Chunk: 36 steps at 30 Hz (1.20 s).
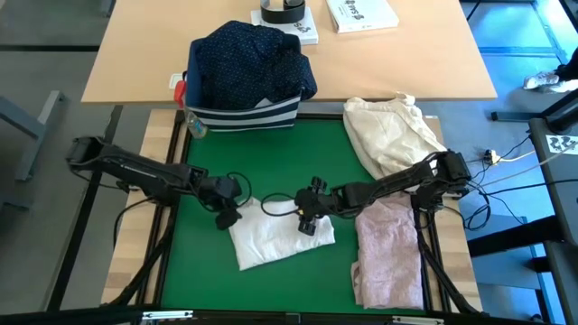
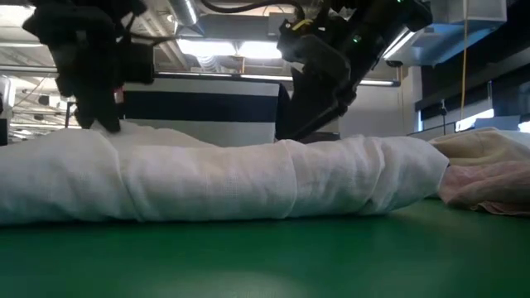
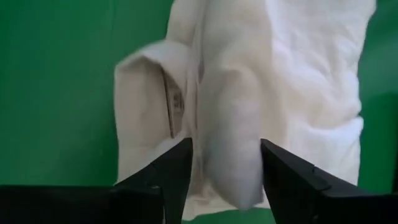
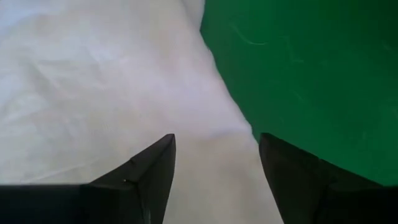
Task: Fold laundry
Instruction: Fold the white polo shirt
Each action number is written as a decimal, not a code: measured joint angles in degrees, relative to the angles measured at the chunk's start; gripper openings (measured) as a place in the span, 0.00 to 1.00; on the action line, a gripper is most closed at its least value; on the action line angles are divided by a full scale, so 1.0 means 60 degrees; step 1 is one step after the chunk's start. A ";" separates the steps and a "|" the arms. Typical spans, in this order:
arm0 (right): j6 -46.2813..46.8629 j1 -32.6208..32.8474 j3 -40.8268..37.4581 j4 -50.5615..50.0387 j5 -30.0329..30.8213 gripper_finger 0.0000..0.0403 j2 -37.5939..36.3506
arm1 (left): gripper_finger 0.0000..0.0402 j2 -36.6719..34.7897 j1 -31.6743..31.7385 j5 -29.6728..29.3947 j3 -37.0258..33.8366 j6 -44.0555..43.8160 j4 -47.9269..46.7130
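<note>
- Two dark grippers sat on the white shirt [image 1: 275, 239], a soft, crinkly bundle on the green mat [image 1: 262, 162].
- The left gripper [image 3: 224, 171] had its fingers apart around a thick rolled fold.
- The right gripper [image 4: 214, 165] was partly open, holding nothing.
- A fuzzy pale pink top [image 1: 390, 253] lay nearby.

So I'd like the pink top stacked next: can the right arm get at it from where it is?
Probably yes. The pale pink top lies in the open on the mat beside the white shirt, right under the right arm, whose gripper stands open over the shirt, holding nothing.
</note>
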 joint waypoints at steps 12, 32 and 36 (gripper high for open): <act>-0.0186 -0.0089 0.0000 -0.0966 0.0511 0.58 -0.0633 | 0.04 -0.0240 -0.0010 0.0859 -0.0004 0.0275 0.0341; -0.1799 -0.2866 -0.0667 -0.1556 -0.5781 0.58 -0.0355 | 0.06 -0.0786 -0.0033 0.0313 -0.0004 0.0441 0.0036; -0.1926 -0.2849 -0.0670 -0.1475 -0.5933 0.57 -0.0065 | 0.06 -0.0786 -0.0033 0.0252 -0.0004 0.0444 0.0015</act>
